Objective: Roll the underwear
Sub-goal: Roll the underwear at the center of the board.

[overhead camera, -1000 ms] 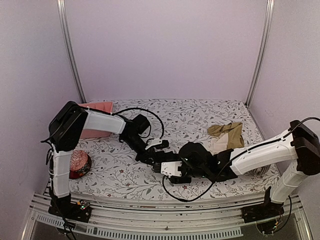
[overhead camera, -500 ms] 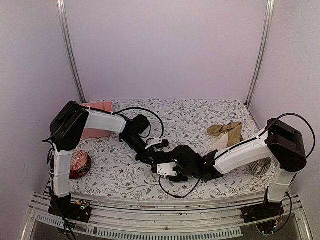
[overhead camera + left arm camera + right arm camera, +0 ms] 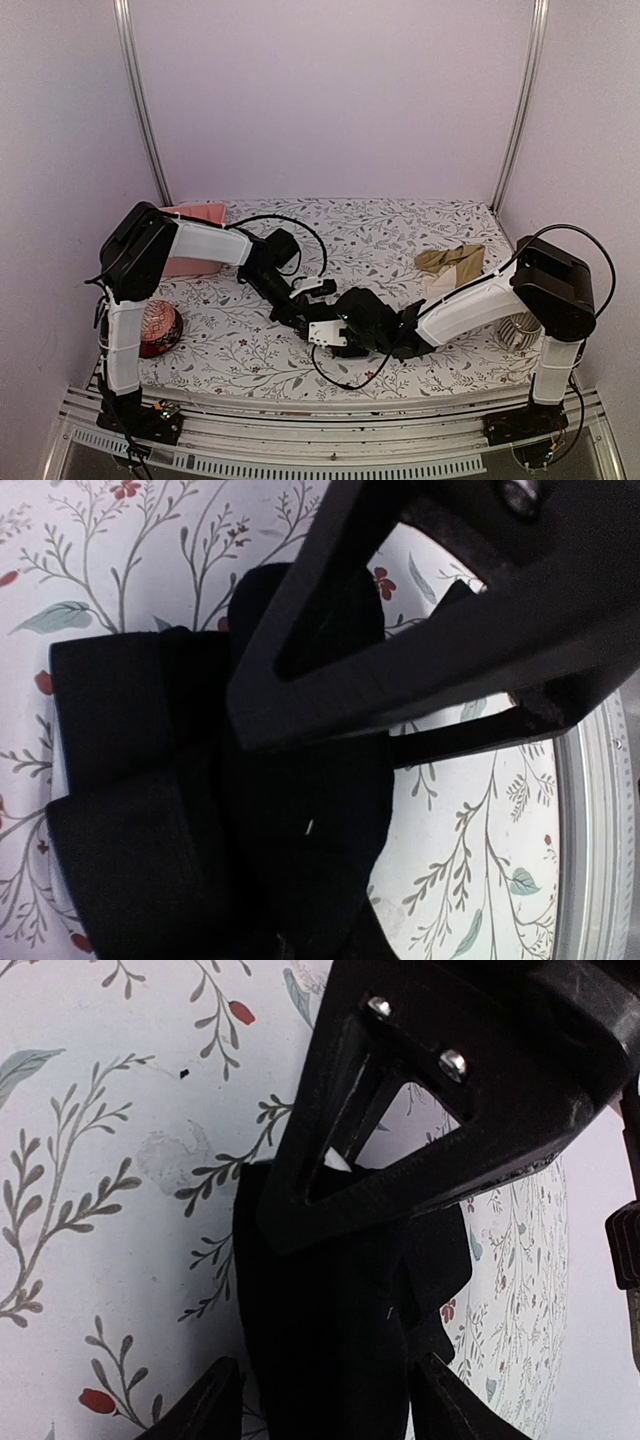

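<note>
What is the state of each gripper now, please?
Left gripper: closed, pinching the black underwear.
Right gripper: open, its fingers on either side of the same cloth.

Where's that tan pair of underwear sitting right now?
In the overhead view, the tan underwear lies crumpled on the right of the table, toward the back, just beyond the right arm, well apart from the black underwear at centre.
</note>
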`<state>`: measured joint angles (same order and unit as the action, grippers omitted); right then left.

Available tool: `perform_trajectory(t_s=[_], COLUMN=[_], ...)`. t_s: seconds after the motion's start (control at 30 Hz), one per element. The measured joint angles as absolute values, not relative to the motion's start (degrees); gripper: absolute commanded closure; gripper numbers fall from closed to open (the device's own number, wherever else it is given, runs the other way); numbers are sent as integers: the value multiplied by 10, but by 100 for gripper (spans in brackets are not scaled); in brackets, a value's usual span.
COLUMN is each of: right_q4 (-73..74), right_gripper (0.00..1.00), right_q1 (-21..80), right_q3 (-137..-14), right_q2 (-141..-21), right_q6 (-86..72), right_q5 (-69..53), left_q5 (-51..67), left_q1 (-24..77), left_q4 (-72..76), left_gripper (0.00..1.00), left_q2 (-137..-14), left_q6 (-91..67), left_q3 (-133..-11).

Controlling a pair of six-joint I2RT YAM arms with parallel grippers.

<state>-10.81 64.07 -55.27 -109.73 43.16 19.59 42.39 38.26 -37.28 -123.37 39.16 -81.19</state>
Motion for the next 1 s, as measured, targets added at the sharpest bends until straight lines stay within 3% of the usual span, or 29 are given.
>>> perform_trajectory(t_s=[0.27,0.33,0.43,0.7,0.77,1.0], right_q4=[-112,-102,-70,44,72,160], right_gripper=[77,84,89,92,92,92], right_q1=[635,635,635,633,632,623], right_q3=[-564,-569,-587,-642,-655,-708], right_q2=[-1115,-1117,-1119,-1119,-1119,-1129], right_q6=[435,435,430,386,380,345], right_q5=[192,189,186,150,136,73], left_q5=[424,424,417,369,353,346], left_q1=[382,382,382,382,376,351], left_q4=[-375,-374,-370,-349,-340,-278], left_gripper=[100,95,78,6,1,1], left_q2=[-1234,-1234,-1233,-1161,-1119,-1023], left_q6=[392,392,390,387,381,378], left_q3=[-812,-812,-810,-749,-729,-697])
